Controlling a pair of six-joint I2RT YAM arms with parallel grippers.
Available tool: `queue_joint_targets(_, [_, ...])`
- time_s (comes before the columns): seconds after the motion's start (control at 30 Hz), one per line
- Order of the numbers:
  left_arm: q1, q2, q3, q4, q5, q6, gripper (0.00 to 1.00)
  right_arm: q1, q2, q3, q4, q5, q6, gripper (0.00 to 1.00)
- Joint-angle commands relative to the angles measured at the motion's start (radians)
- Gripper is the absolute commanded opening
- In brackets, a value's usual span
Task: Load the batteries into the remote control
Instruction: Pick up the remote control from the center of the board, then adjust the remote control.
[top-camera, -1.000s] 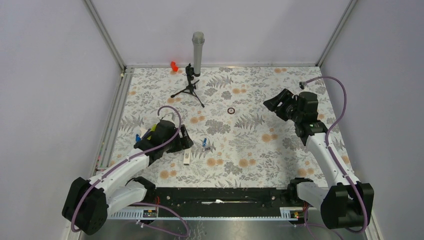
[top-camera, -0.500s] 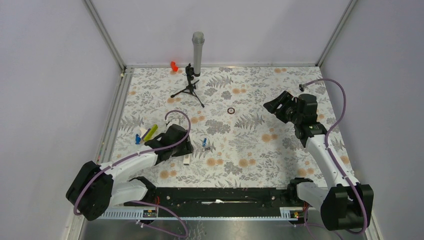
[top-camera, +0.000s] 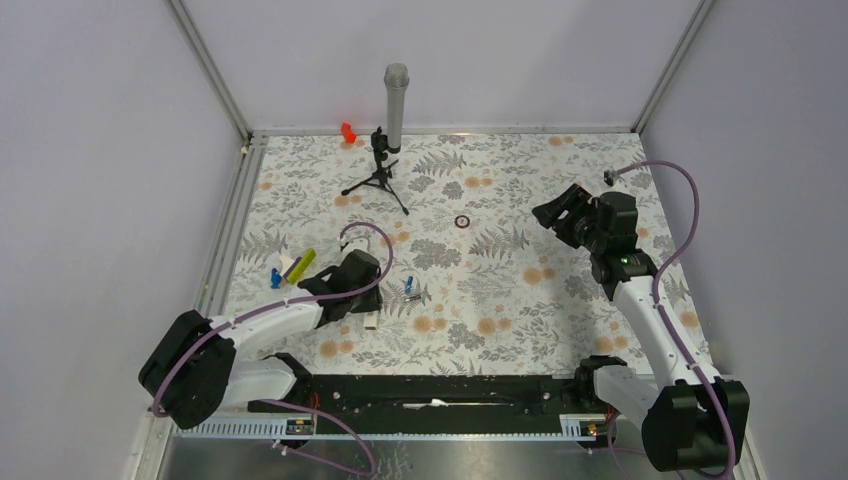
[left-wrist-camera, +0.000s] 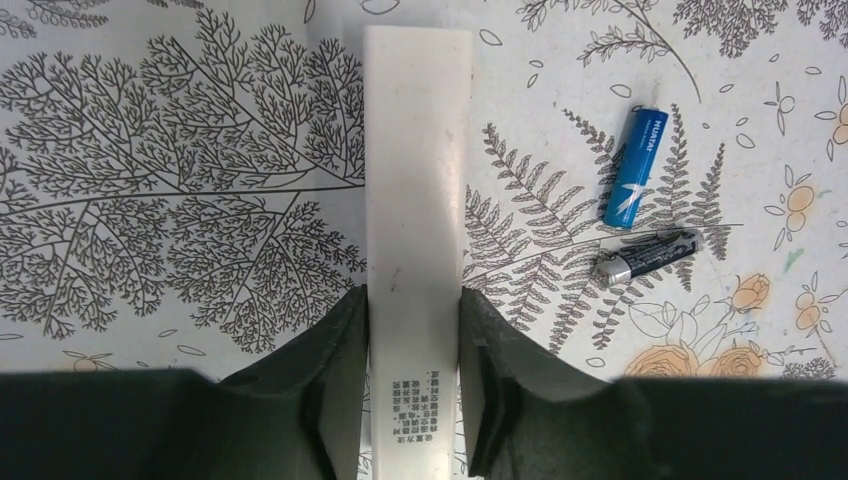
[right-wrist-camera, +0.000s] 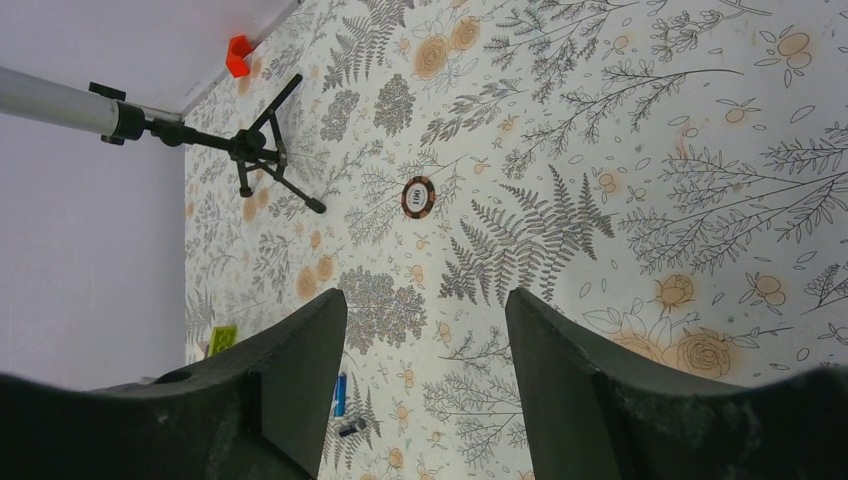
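White plastic, one slim remote control (left-wrist-camera: 417, 180), lies flat on the fern-printed worktop (top-camera: 500, 300) at the front left. The jaws of the left arm (top-camera: 270, 322) are closed against its two long edges, one dark finger (left-wrist-camera: 335, 350) on each side. Most of the bar reaches out ahead of them, and small printed text shows on the part held between them.

Two batteries lie loose on the worktop just to the right of the remote control, near each other. One is blue (left-wrist-camera: 632, 167); the other is dark with a silvery end (left-wrist-camera: 648, 257) and sits at an angle to the first. Neither touches the remote control.

Over on the right, the right arm (top-camera: 645, 300) is raised well apart from all this, with its jaws spread wide and nothing between them.

Left of the held bar I count one yellow-green bar (top-camera: 304, 262) and one small blue piece (top-camera: 275, 278). Farther back there is one round chip (right-wrist-camera: 418, 197), one microphone on a tripod (top-camera: 395, 100) and one red piece (top-camera: 348, 131) by the back wall.
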Motion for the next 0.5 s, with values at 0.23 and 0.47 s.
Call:
queue_joint_targets(0.23, [0.028, -0.017, 0.244, -0.069, 0.052, 0.205, 0.00, -0.004, -0.010, -0.011, 0.085, -0.087, -0.032, 0.71])
queue_joint_targets(0.47, [0.150, -0.009, 0.400, 0.012, 0.673, 0.240, 0.00, 0.016, 0.003, -0.094, 0.485, -0.477, 0.082, 0.76])
